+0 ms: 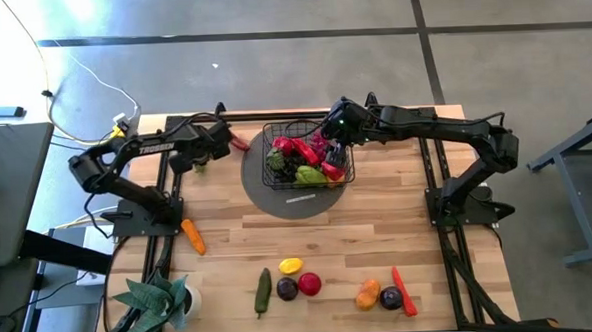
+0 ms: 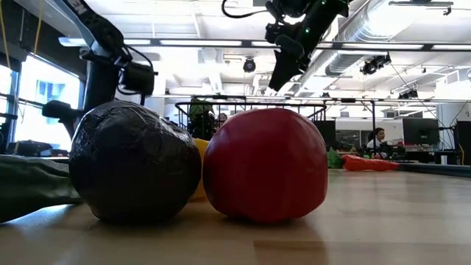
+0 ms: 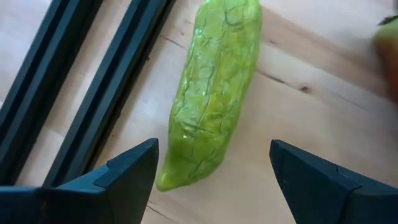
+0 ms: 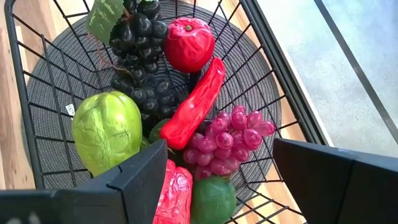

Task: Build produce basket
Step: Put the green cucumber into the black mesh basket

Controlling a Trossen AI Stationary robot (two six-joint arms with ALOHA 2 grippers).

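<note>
Only wrist-visible: left gripper [image 3: 211,168] agape over green pepper [image 3: 214,93] (right gripper [image 4: 214,171] likewise, over basket [image 4: 37,93]).

Overhead view and close right wrist view, both on the basket [image 1: 309,155].

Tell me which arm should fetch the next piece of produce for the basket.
Left, probably. The left gripper is open right over a green pepper lying on the table beside the arm's rail. The right gripper hangs open and empty over the basket, with no loose piece near it.
</note>
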